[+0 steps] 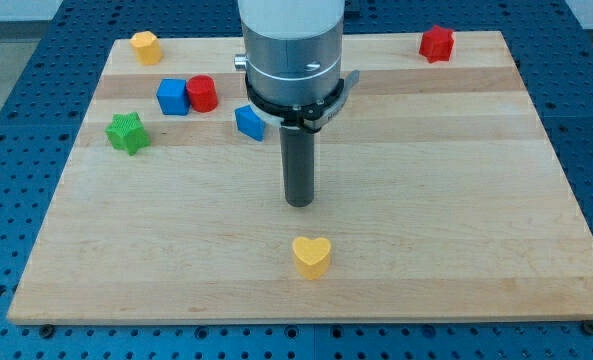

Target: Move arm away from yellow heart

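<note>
A pale wooden bench (456, 200) with lengthwise grain fills the middle, evenly lit. A blue perforated base (6, 150) borders it on all sides.

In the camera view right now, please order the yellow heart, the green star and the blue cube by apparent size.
1. yellow heart, though nearest the view's bottom
2. green star and blue cube: alike, unranked

The wooden board (456, 200) carries a yellow heart (312, 256), green star (127, 132), blue cube (173, 97) and red cylinder (202, 93).
</note>
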`<state>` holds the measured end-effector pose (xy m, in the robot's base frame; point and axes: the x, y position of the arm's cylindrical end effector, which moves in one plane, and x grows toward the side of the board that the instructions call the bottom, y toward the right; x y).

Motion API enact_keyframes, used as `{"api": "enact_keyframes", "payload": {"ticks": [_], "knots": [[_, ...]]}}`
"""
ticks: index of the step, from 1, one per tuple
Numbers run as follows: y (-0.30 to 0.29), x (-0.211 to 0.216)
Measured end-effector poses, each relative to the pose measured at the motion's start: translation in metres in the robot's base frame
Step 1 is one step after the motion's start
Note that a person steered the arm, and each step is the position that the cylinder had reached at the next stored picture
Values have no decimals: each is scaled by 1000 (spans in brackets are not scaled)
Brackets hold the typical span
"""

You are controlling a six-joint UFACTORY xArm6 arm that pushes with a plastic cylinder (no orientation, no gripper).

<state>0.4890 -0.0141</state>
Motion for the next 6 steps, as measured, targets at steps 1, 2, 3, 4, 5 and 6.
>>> {"api": "enact_keyframes", "payload": {"ticks": [1,2,3,4,5,6], "knots": [[-7,0],[-7,1],[-7,1],[-7,3],[-7,7],[-7,9]]}}
